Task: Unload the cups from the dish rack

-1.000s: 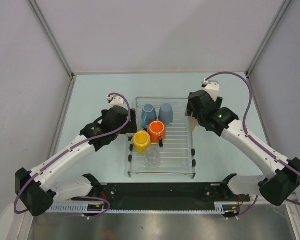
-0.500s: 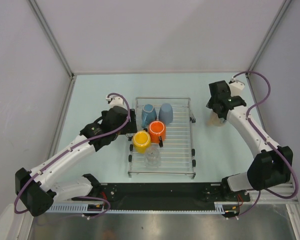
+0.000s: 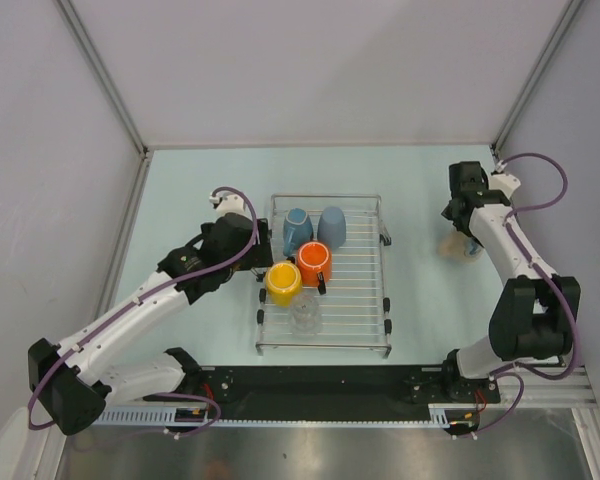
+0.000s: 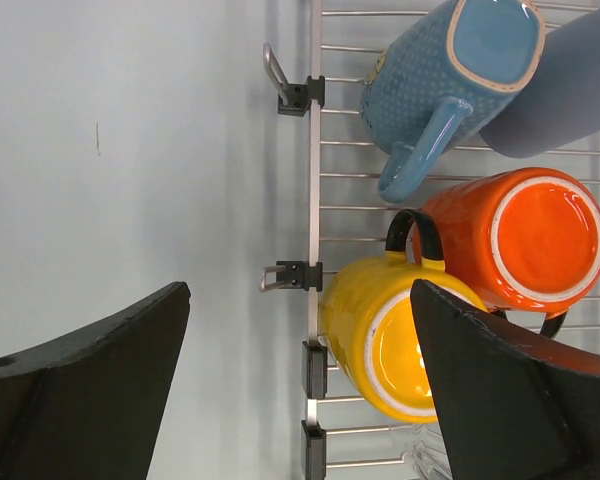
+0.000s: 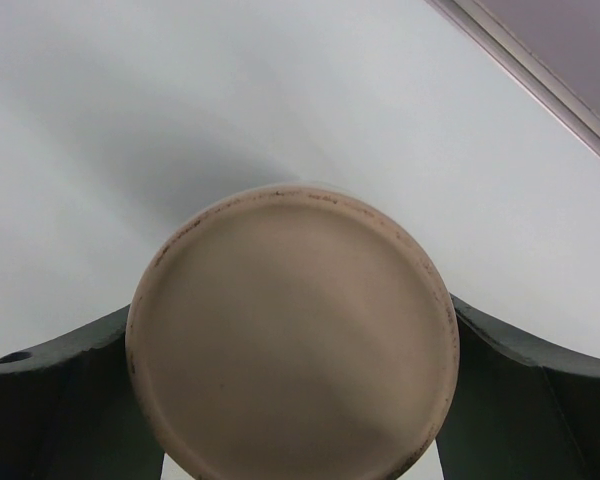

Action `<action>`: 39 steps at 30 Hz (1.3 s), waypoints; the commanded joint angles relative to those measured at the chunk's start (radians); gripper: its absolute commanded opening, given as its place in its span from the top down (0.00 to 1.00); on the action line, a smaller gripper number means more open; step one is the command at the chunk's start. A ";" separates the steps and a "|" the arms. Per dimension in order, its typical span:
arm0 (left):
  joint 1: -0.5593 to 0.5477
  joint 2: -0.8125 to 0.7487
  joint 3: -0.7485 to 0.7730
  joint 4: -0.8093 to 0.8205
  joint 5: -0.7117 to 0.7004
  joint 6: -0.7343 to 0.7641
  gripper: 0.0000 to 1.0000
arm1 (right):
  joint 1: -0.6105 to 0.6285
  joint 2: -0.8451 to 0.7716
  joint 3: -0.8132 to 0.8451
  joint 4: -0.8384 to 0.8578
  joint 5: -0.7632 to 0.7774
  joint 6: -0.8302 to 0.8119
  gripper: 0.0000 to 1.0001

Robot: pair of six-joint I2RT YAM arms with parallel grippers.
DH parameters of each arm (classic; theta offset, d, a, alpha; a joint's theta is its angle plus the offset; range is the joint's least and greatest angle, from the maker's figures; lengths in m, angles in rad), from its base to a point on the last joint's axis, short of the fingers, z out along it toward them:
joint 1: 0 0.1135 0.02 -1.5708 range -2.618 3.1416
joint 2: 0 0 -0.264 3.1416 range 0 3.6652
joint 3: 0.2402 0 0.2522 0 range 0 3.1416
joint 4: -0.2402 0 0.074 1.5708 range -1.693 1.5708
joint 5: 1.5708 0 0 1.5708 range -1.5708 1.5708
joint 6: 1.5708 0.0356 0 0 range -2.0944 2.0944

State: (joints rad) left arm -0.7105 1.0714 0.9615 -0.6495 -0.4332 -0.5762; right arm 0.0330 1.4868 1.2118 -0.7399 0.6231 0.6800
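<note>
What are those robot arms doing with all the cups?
They're taking cups off the dish rack. The right claw grips the beige cup over the table, right of the rack. The left claw is open by the yellow cup. That one, the orange mug, two blue cups and a clear glass sit on the rack.

The silver dish rack (image 4: 314, 200) has black clips, the yellow cup (image 4: 380, 350) and orange mug (image 4: 525, 240) pale rims, the blue mug (image 4: 440, 75) fine dots, the beige cup (image 5: 292, 335) a dark-flecked edge.
</note>
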 commanded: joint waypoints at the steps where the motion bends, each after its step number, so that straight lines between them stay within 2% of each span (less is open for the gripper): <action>1: -0.006 -0.007 0.019 0.004 0.013 -0.020 0.03 | -0.021 0.018 -0.021 0.118 0.055 0.033 1.00; 4: -0.004 -0.011 0.019 0.001 0.014 -0.016 0.03 | -0.025 0.029 -0.038 0.137 0.040 0.050 1.00; 9: -0.004 -0.034 0.011 0.007 0.001 -0.013 0.02 | -0.019 -0.051 -0.075 0.181 0.021 0.055 1.00; 14: -0.006 -0.028 0.022 0.014 0.028 -0.020 0.02 | 0.033 -0.137 -0.021 0.143 -0.029 0.059 1.00; 17: -0.004 -0.016 0.034 0.022 0.059 -0.030 0.02 | 0.045 -0.219 -0.026 0.148 -0.159 0.075 1.00; 21: -0.004 -0.031 0.029 0.082 0.149 -0.034 0.01 | 0.051 -0.363 -0.084 0.235 -0.457 0.059 1.00; 26: -0.004 -0.123 -0.046 0.301 0.319 -0.054 0.00 | 0.042 -0.514 -0.201 0.466 -0.805 0.079 1.00; 30: -0.004 -0.186 -0.107 0.532 0.480 -0.076 0.00 | 0.048 -0.603 -0.325 0.646 -1.069 0.190 1.00; 35: -0.006 -0.205 -0.167 0.749 0.629 -0.122 0.00 | 0.082 -0.698 -0.472 1.023 -1.236 0.406 1.00; 39: -0.004 -0.180 -0.202 0.916 0.691 -0.178 0.03 | 0.166 -0.709 -0.537 1.198 -1.232 0.480 1.00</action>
State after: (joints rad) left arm -0.7113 0.8772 0.7918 0.0093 0.1276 -0.6815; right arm 0.1226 0.8230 0.6842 0.0311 -0.4843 1.0008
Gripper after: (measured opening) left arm 0.988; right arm 0.859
